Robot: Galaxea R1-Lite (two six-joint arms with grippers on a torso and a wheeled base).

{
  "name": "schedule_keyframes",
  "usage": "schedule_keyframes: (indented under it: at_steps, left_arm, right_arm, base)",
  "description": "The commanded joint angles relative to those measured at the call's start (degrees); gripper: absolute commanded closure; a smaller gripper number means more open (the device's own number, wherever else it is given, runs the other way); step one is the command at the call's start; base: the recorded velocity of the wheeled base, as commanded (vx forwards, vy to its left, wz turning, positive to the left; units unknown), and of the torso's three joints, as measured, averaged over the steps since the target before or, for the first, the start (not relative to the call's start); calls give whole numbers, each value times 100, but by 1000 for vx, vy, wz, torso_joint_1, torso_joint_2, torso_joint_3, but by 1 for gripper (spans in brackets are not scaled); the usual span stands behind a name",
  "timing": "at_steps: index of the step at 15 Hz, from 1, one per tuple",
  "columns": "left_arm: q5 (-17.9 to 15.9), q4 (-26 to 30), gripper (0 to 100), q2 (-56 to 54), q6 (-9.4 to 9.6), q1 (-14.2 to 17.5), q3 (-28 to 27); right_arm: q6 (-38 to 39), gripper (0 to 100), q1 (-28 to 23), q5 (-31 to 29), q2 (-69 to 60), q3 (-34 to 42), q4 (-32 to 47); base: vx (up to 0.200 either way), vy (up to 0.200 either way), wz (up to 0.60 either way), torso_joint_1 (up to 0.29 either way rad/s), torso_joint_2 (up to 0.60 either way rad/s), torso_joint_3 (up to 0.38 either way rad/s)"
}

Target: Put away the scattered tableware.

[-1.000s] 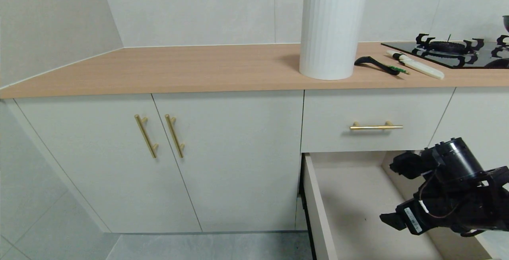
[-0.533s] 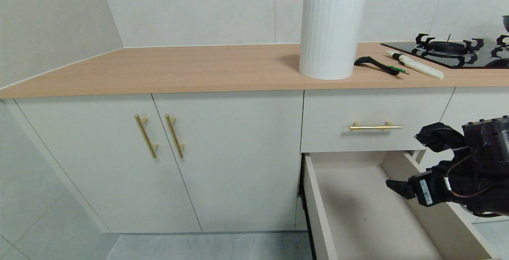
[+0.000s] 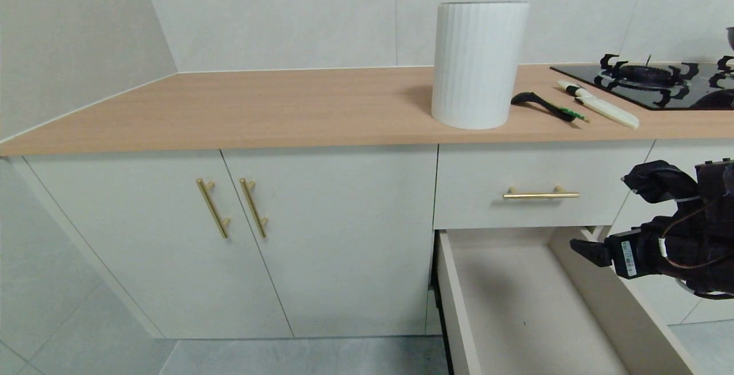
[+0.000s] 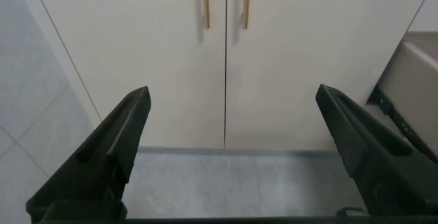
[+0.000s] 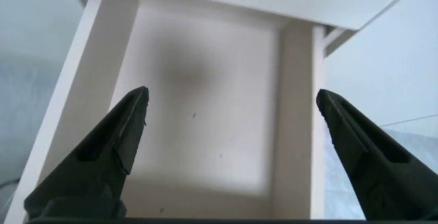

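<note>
Pale wall tiles are backing a long wood-toned counter [image 3: 258, 105], and the scattered tableware is lying at the upper right of the head view. It is a black ladle [image 3: 539, 101], a white knife [image 3: 602, 110] and a small green-tipped piece [image 3: 575, 114] touching or just beside the ladle's handle, all between the white ribbed canister [image 3: 479, 65] and the hob [image 3: 648, 79]. At the lower right, the open drawer [image 3: 456, 306] is standing bare inside, seemingly waiting to take them.

The right tool [image 3: 601, 212] is hovering at the right edge of the frame, above the drawer's right wall, with its fingers spread wide and grasping nothing. The left tool [image 4: 231, 94], likewise released and empty, is facing the cupboard doors [image 4: 226, 46] low down.

Trouble is likely coming from the climb. The right arm is sitting below the counter's edge, so a careless rise is risking a knock against the gold handle [image 3: 541, 194] above the open drawer, or against the counter lip. The pieces are slim and lying flat — a shallow pinch is liable to skid them toward the hob or nudge the canister.
</note>
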Motion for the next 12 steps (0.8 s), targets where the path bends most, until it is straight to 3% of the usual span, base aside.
schedule_keyframes:
  at_steps: [1,12]
  left_arm:
    - [-1,1,0,7,-4,-1,0]
    - [-1,1,0,7,-4,8,0]
  right_arm:
    - [-12,0,-64,6,56,-1,-8]
    - [-12,0,-108,-3,109,-10,-16]
  base:
    - [0,0,0,144,-579,-290]
    - [0,0,0,187,-490,-286]
